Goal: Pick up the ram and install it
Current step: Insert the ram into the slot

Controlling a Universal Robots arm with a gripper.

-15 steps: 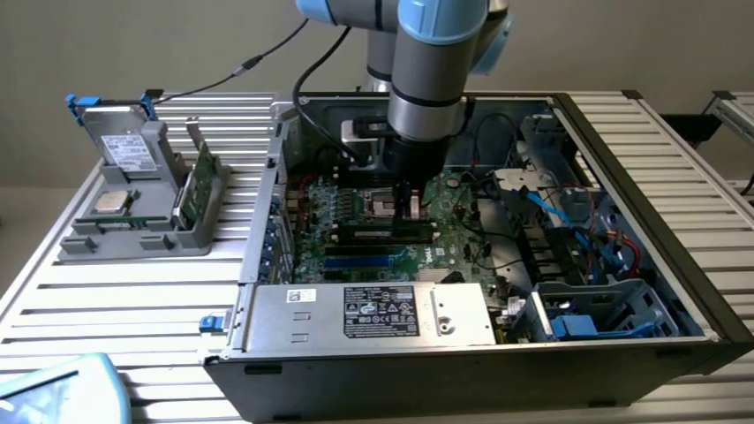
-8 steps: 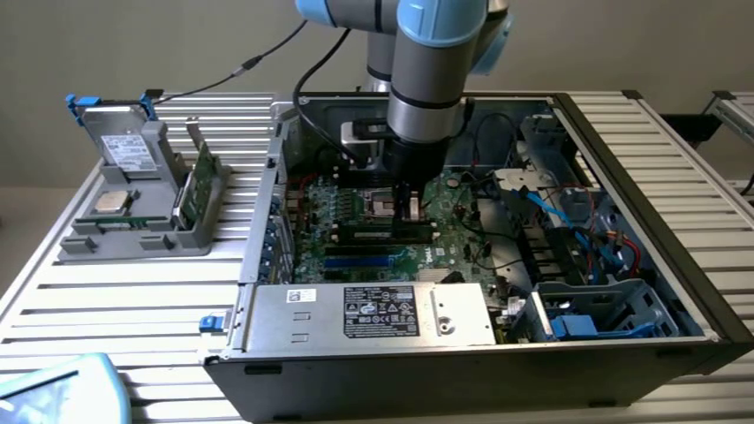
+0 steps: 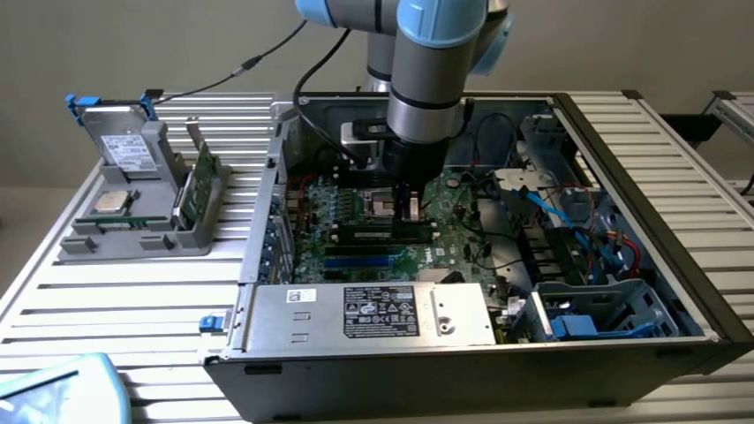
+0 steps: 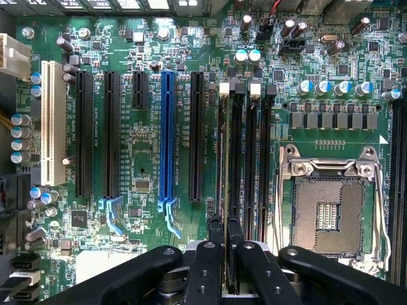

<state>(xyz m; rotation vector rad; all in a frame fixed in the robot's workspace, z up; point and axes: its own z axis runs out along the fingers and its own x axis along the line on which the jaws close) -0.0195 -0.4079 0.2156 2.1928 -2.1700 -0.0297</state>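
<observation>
Pinching the ram [image 4: 222,165] from both flat sides, the pincer [image 4: 224,232] is clenched on it, with one finger [image 4: 210,260] on each side of the thin board. The grip is on the top edge, I think so that the bottom edge is free to go down into a slot.

The ram stands on its long edge, seen from above as a thin line. Its long way runs the same way as the black memory slots [image 4: 245,159] right beside it. One end points at the white clips [image 4: 224,89] and the other end lies under the pincer. It sits right over the outermost of these slots. I cannot tell if it is pushed all the way in or just resting on top.

On one side of the memory slots is the square chip socket [image 4: 324,216], which is open with nothing in it. On the other side is a long blue slot [image 4: 166,133], lined up the same way.

Farther out, the arm [image 3: 430,62] reaches straight down into the open computer case [image 3: 695,291], which lies flat on the worktop [image 3: 141,318]. At the exterior view's left a grey tray [image 3: 130,243] holds a wider green card [image 3: 203,181] standing up and a small silver chip [image 3: 112,201], kept handy.
</observation>
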